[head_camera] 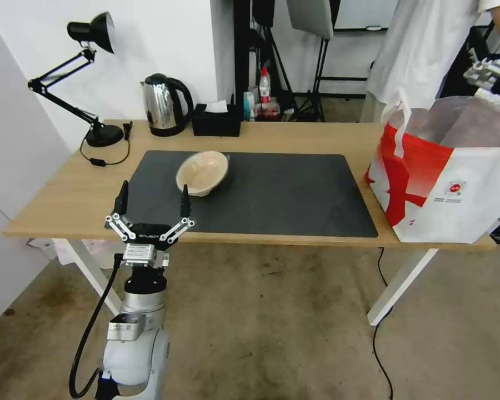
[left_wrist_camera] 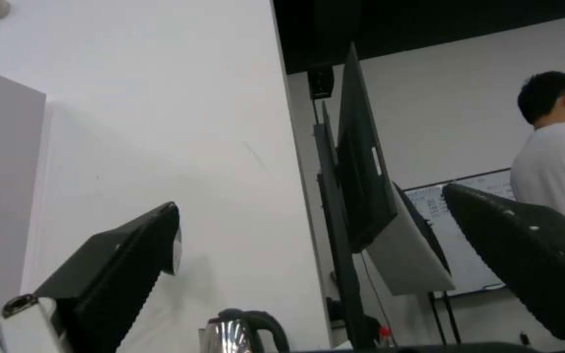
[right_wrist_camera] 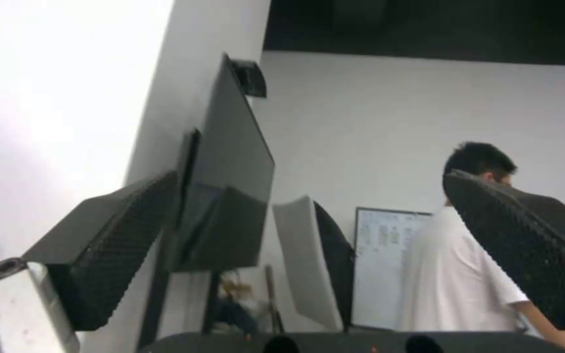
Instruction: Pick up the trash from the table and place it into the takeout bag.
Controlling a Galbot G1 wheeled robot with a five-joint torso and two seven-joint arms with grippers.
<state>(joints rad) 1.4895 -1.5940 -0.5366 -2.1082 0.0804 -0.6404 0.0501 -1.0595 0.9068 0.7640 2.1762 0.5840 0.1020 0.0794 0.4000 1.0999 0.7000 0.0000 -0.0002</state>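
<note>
One pulp bowl (head_camera: 202,173) lies tilted on the surface (head_camera: 294,136); one bag (head_camera: 444,183) stands rightward; left end effector (head_camera: 153,203) spread, empty; right end effector (right_wrist_camera: 309,255) spread, empty

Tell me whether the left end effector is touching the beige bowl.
No. In the head view the open left end effector has one fingertip overlapping the bowl rim, but it is above the bowl and nearer the camera.

Our left claw (head_camera: 152,201) has two black tapered fingers (head_camera: 120,199) on silver linkages with a black printed crossbar. Below sit a silver block, a black collar, white rounded arm housing and a looping black cable.
</note>
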